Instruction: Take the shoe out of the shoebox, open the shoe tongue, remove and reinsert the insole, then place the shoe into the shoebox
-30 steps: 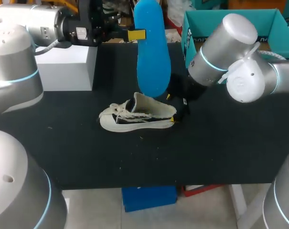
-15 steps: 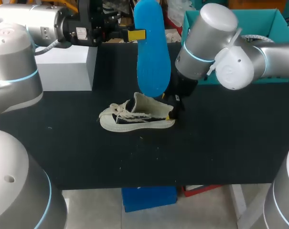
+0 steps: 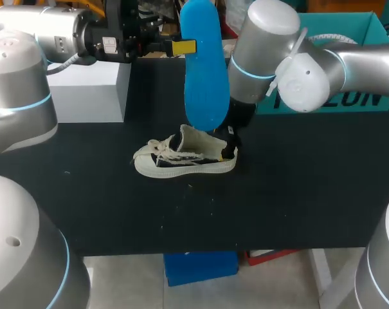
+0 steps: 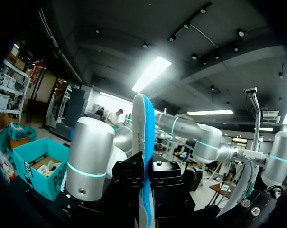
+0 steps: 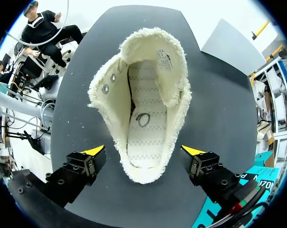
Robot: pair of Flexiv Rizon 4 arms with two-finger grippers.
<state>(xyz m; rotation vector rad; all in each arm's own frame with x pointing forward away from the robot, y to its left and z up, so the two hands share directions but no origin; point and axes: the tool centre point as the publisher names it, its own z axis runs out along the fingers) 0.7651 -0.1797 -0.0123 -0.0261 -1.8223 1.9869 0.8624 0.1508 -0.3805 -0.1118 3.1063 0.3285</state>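
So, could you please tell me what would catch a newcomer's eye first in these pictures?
The bright blue insole stands out, held upright above the table by the left gripper, whose fingers pinch its edge. Below it a cream canvas shoe sits on the black table, with the right gripper open at its heel, one finger on each side.

Cream shoe [image 3: 184, 159] upright, blue insole [image 3: 205, 64] vertical above it, teal shoebox [image 3: 361, 29] behind
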